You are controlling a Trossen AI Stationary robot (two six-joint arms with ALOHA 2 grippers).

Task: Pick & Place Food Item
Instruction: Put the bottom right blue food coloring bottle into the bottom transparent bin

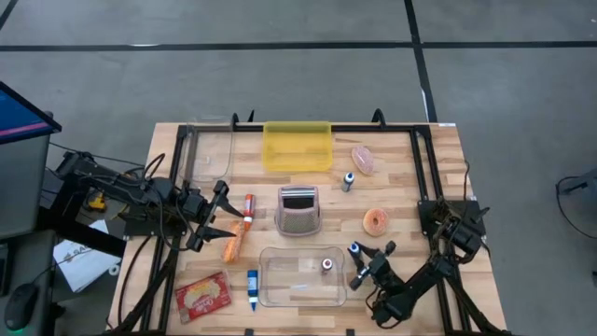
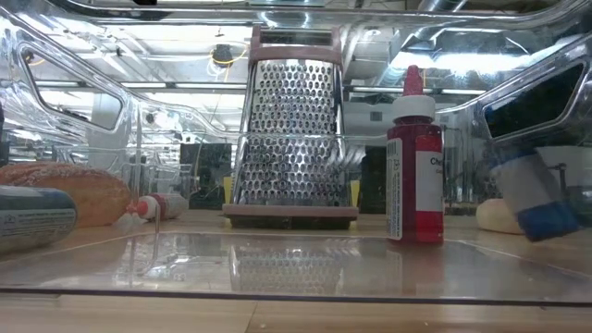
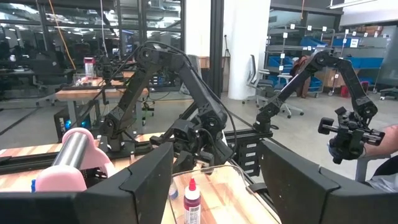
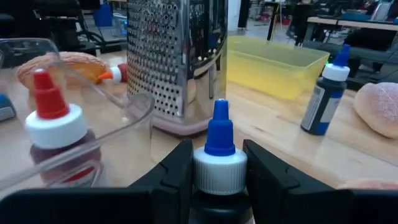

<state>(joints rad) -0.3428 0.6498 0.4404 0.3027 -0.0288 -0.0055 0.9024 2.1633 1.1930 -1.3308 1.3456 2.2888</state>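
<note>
Now: the right hand point(image 4: 217, 168) is pinching a blue-cap bottle point(image 4: 219, 140), its fingers pressed to both sides below the cap, on the right-arm side of the grater point(image 1: 299, 210).
Left hand point(image 1: 222, 213): it is hanging spread and empty on the grater's other side, just beside the loaf point(image 1: 233, 241).
Step in hand: going by how things are lying, the blue-cap bottle is probably heading onto the counter just right of the tray point(image 1: 280, 289) in front of the grater, though it is no plain food item.
Doing it well: the right hand is needing to keep the base clear of the tray wall, keep the blue-cap bottle upright, and set it down on the counter outside the tray.
Risk: a low carry is likely to be knocking the wall or tipping the held bottle.
Task's thing: the foods are lying on the counter point(image 1: 410, 177) around the grater, none of them held.
Foods, counted: one loaf, one bun point(image 1: 363, 159), one donut point(image 1: 376, 221), one packet point(image 1: 202, 296).
Bottles, counted: two blue-capped, the held one and a spare point(image 1: 348, 180) near the bun; two red-capped, one in the tray and one lying point(image 1: 248, 207) by the loaf.
Others, counted: one tube point(image 1: 252, 289), one yellow bin point(image 1: 298, 147) behind the grater, one clear bin point(image 1: 210, 149) beside it.
</note>
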